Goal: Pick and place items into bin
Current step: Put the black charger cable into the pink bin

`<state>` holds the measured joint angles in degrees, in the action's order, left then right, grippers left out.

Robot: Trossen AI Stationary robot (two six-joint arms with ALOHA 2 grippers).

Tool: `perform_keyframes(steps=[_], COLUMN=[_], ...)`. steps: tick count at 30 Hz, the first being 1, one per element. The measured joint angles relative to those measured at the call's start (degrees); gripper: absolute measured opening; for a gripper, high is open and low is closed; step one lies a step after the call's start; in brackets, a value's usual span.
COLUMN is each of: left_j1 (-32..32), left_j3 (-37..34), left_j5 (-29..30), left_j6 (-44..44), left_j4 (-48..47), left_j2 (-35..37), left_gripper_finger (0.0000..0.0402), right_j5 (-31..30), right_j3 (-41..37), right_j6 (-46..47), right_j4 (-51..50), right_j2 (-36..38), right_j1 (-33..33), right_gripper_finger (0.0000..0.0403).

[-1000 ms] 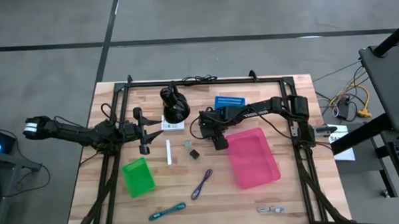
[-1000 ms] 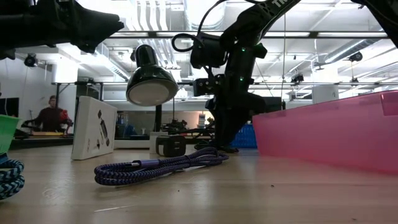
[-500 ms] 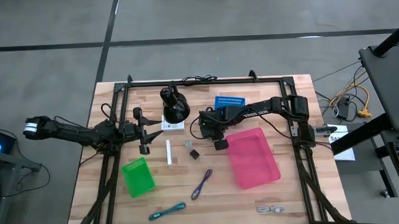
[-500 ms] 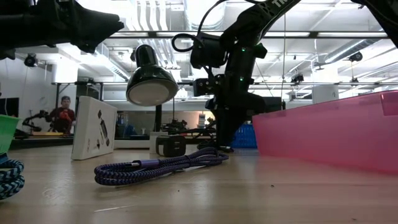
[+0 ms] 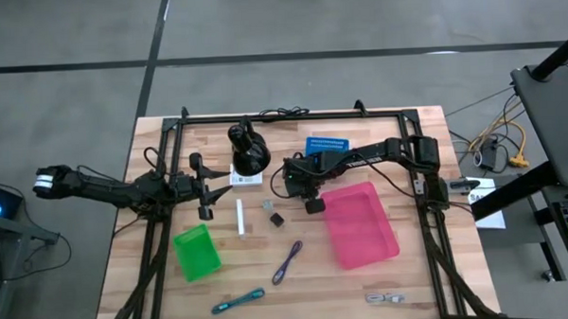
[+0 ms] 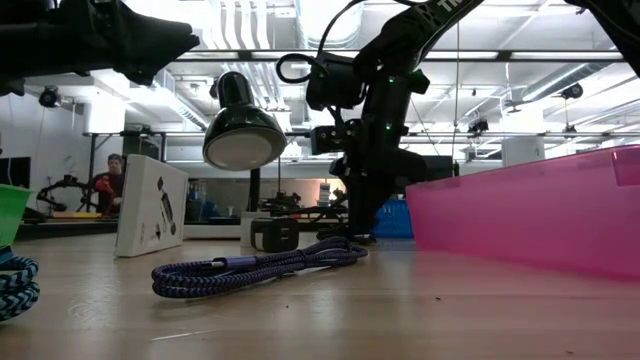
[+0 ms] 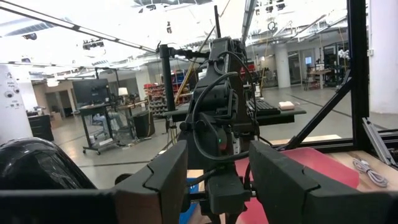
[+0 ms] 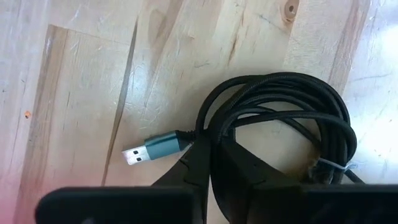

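My right gripper (image 8: 211, 163) is pinched onto the black braided coiled cable (image 8: 280, 124), which lies on the wooden table (image 8: 81, 93) just beside the pink plastic bin (image 5: 360, 225). It looks light but floppy; I judge gripping several bundled strands near the tie safest, or loops will sag and snag the rim. My left gripper (image 7: 217, 180) waits spread, well apart.

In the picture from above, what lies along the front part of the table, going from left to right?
Green bin → teal cable → purple cable → pink bin, with a small silver piece in front of it.
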<state>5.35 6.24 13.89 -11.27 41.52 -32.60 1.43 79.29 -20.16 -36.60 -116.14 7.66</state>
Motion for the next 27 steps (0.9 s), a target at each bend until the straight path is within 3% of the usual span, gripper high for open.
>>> perform_keyframes(steps=[27], left_j1=[0.0], left_j3=[0.0], left_j5=[0.0], left_j6=[0.0], left_j4=[0.0], left_j2=[0.0], left_gripper_finger=[0.0157], right_j5=[0.0], right_j3=[0.0], right_j6=[2.2], right_j4=[-0.6], right_j2=[4.5], right_j1=[-0.8], right_gripper_finger=[0.0009])
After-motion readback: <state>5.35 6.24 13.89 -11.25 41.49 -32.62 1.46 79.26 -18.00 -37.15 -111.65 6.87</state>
